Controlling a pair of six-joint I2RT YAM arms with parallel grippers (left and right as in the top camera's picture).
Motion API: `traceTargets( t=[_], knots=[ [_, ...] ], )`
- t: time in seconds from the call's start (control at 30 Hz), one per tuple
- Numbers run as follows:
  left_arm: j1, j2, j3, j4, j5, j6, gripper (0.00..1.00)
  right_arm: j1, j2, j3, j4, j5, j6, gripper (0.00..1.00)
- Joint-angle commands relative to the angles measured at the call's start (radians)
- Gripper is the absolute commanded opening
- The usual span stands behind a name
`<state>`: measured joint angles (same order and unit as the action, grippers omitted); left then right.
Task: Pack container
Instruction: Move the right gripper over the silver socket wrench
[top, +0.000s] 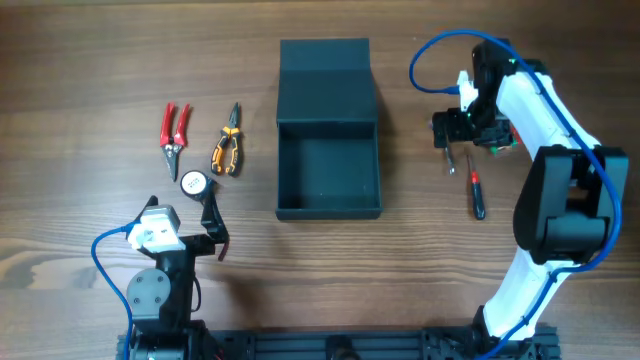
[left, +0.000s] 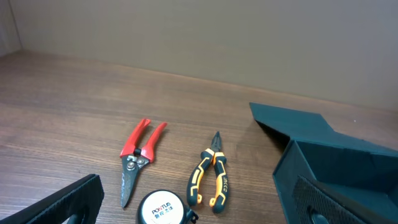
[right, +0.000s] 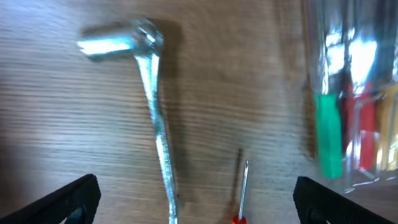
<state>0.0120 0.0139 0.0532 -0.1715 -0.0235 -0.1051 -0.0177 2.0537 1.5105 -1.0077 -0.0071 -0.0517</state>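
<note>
Right tool (top: 448, 130) hovers; container (top: 328, 211) runs near-far, flap (top: 325, 80) away.

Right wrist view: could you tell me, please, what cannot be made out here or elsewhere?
Right wrist: clear packet blurred, cut by right edge.
Right wrist: metal tool lower end cut by bottom edge.
Overhead: right pincer largely covers the packet.
Left wrist: container floor partly hidden by its wall.

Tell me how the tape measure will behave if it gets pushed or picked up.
The tape measure lies flat on its round face, so a push should slide it rather than roll it. Its rounded casing looks smooth, so a grip on the rim might slip. It looks compact and is probably heavy for its size.
</note>
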Motion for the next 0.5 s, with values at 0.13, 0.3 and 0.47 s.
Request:
traceTargets(
  t=[0.13, 0.3, 0.47],
  knots=[
    [-0.008, -0.007, -0.005, 0.003, 0.015, 0.023, 1.0, 0.002, 0.019, -0.06, 0.023, -0.041, -0.06, 1.0],
    [-0.008, -0.007, -0.005, 0.003, 0.016, 0.023, 1.0, 0.002, 0.019, -0.06, 0.024, -0.078, -0.134, 1.0],
    [-0.008, -0.007, -0.005, 0.003, 0.016, 0.023, 1.0, 0.005, 0.019, -0.06, 0.074, -0.121, -0.212, 1.0]
  ],
)
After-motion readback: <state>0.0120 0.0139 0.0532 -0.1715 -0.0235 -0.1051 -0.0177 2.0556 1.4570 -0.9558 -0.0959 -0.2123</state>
